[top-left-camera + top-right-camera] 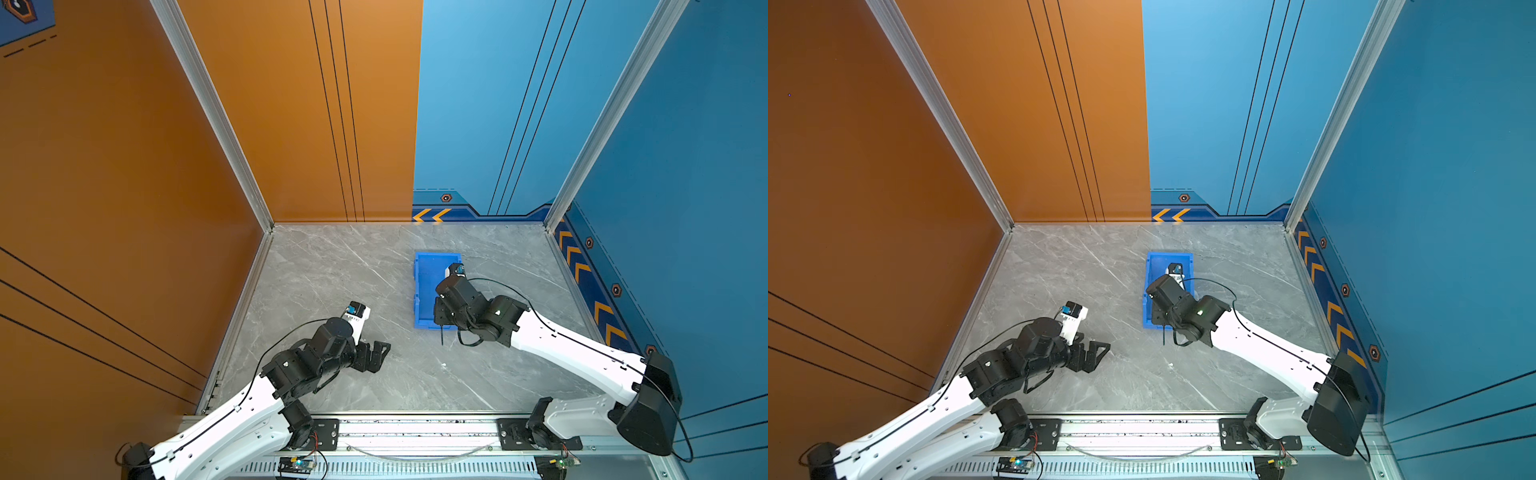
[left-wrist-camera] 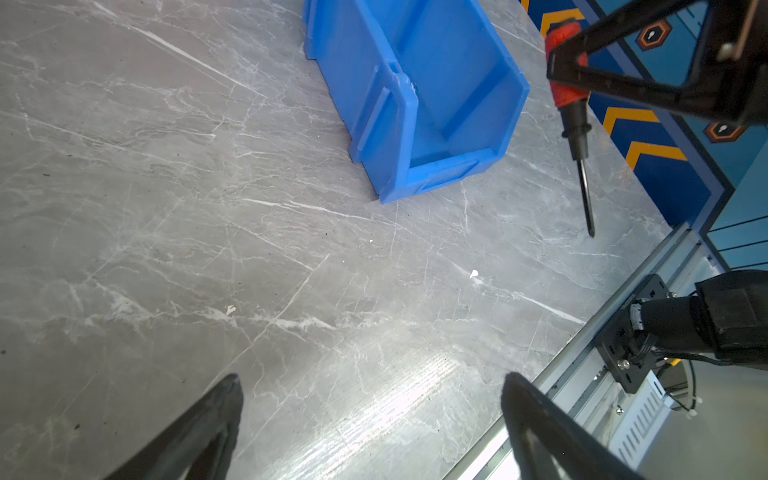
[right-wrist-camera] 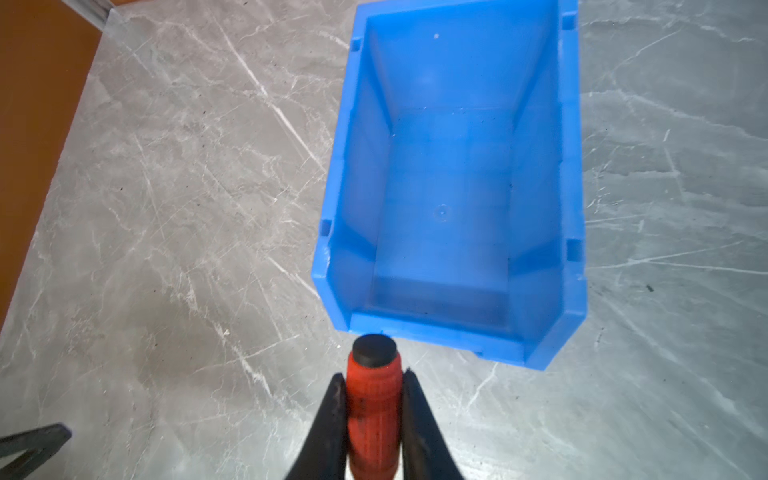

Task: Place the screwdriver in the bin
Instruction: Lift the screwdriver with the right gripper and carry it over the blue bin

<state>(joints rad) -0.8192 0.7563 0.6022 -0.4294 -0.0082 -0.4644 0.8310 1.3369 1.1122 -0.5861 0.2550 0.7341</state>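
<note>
Red-orange screwdriver [image 3: 374, 411] (no legible writing) — clamped by right claw [image 3: 374, 390].

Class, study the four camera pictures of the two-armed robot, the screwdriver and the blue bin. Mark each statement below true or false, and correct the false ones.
1. The right gripper is shut on the screwdriver. True.
2. The screwdriver lies inside the bin. False: it is held in the air, beside the bin's low front edge.
3. The left gripper is open and holds nothing. True.
4. The bin is tipped on its side. False: it stands upright on the table, opening upward.
5. The bin's floor is bare. True.
</note>
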